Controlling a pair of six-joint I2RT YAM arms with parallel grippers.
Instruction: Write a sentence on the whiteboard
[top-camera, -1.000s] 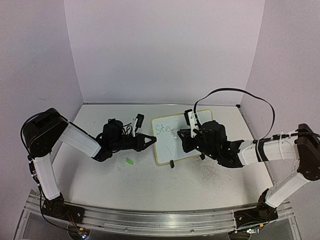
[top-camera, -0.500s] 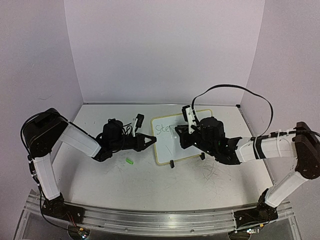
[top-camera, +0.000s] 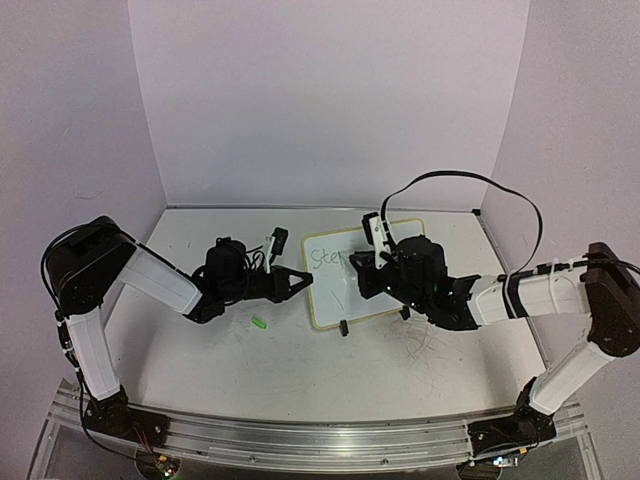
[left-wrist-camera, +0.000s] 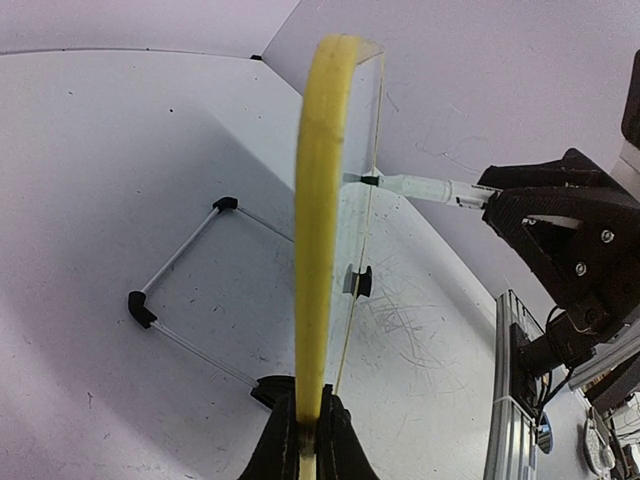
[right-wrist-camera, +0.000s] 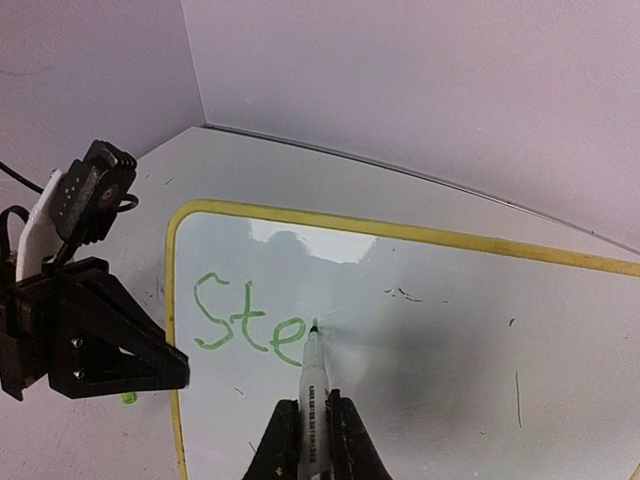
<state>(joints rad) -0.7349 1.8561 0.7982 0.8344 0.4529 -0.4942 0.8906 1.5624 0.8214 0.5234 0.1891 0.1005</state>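
Note:
The whiteboard (top-camera: 335, 296) stands tilted on its wire stand, mid-table. My left gripper (top-camera: 300, 281) is shut on its yellow-green left rim (left-wrist-camera: 318, 200); the jaws clamp the rim edge-on in the left wrist view (left-wrist-camera: 308, 440). My right gripper (right-wrist-camera: 313, 408) is shut on a white marker (right-wrist-camera: 313, 375). The marker's tip touches the board just right of the green letters "Ste" (right-wrist-camera: 245, 320). That is all that shows of the sentence; it also shows in the top view (top-camera: 325, 256). The right gripper (top-camera: 366, 262) hovers over the board's face.
A small green cap (top-camera: 259, 322) lies on the table left of the board. The silvery wire stand (left-wrist-camera: 180, 290) props the board from behind. Grey scuff marks (top-camera: 420, 345) cover the tabletop. Walls close the back and both sides. A black cable (top-camera: 470, 185) arcs over the right arm.
My right gripper has moved the marker left across the board to the end of "Ste". The left gripper and the board have not moved.

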